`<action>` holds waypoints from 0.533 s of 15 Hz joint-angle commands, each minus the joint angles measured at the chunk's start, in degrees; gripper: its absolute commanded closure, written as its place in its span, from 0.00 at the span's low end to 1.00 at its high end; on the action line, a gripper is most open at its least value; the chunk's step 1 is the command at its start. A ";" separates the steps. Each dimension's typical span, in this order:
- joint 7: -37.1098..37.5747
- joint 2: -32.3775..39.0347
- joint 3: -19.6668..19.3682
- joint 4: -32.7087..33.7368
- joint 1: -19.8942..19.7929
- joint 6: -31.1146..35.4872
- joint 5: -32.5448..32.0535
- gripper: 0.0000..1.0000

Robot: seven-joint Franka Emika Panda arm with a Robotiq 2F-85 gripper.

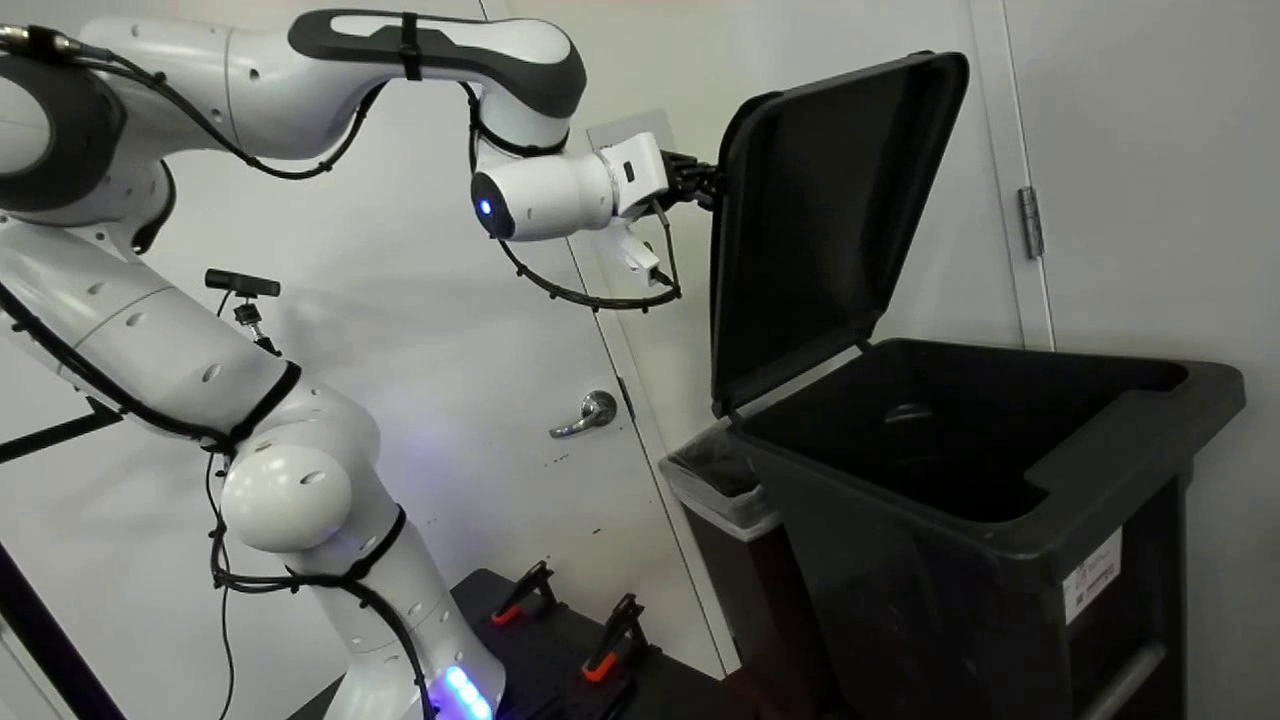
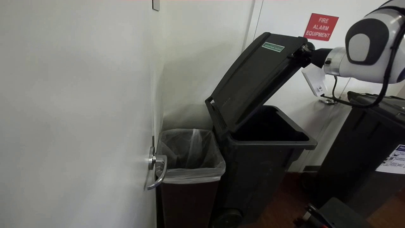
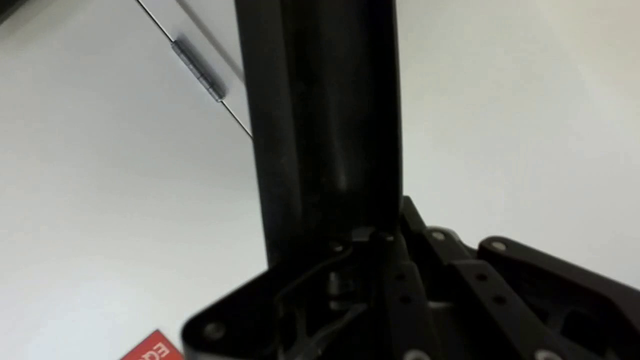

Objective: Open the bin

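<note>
The bin (image 1: 900, 600) is a large black wheelie bin, also seen in an exterior view (image 2: 250, 171). Its lid (image 1: 840, 220) is raised on its hinge, well off the rim, and the dark inside shows. In an exterior view the lid (image 2: 250, 76) slants up over the opening and bears a green-white sticker (image 2: 273, 47). My gripper (image 1: 705, 185) is at the lid's raised side edge, near its free corner; it touches the lid in an exterior view (image 2: 305, 52). In the wrist view the lid (image 3: 325, 125) runs up from between my jaws (image 3: 380, 230); the fingertips are partly hidden in shadow.
A lined waste basket (image 2: 190, 202) stands against the bin's hinge side. A door with a lever handle (image 2: 159, 172) is beside it. Another dark bin (image 2: 357, 142) stands beyond. A black base (image 1: 560, 660) with clamps is below the arm. A red sign (image 2: 322, 27) hangs behind.
</note>
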 commanded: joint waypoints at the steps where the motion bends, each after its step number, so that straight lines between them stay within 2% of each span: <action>1: -1.07 -1.09 8.55 4.36 -4.10 2.23 0.49 0.99; 5: -1.64 -1.22 17.75 6.60 -10.78 4.21 0.44 0.99; 6: -1.86 -1.56 18.22 5.93 -11.07 3.60 0.43 0.99; 7: -1.23 -1.17 16.01 4.26 -9.55 4.51 0.00 0.95; 8: -1.23 -1.38 16.96 4.30 -10.25 4.51 0.00 0.95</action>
